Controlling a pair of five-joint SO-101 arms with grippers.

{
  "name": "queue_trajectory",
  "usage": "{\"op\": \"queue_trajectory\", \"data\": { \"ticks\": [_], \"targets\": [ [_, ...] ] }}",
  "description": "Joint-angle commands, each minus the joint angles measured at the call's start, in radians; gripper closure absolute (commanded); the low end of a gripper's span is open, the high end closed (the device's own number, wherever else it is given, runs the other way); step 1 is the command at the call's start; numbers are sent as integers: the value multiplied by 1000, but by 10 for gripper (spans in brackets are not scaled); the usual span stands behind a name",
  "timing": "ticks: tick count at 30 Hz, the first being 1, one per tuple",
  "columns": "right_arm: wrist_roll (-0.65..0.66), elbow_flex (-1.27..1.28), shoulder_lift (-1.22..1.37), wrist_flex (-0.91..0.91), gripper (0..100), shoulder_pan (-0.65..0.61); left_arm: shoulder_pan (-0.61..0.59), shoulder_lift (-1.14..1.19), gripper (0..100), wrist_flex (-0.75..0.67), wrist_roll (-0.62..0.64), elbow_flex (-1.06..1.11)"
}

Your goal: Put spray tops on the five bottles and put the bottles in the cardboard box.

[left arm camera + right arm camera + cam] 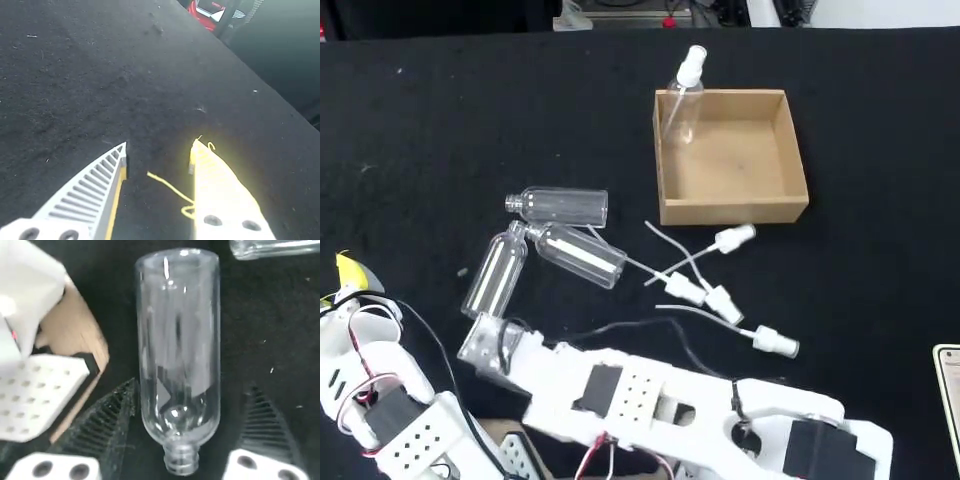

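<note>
Black cloth table [420, 120] under both my arms. My right claw [192, 387] gapes, its black jaws either side of a clear, capless plastic bottle [177, 350] that seems to lie flat. Its long axis runs straight out along my reach, neck towards my wrist, base away. Closing would pinch it across its width near the shoulder. The brown cardboard box [735, 210] and loose white spray tops [720, 300] lie close together on the table. My left claw [159, 145], only part open over bare cloth, is the farther one.
</note>
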Motion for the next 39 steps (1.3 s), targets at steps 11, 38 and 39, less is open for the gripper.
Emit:
{"op": "queue_trajectory", "data": {
  "ticks": [11, 38, 39],
  "targets": [
    [308, -249, 1, 368, 909, 328, -4, -5, 802, -21, 6, -68],
    [506, -216, 4, 394, 642, 408, 378, -5, 802, 94, -153, -15],
    [506, -239, 4, 417, 613, 420, 378, -5, 802, 94, -153, -10]
  ]
}}
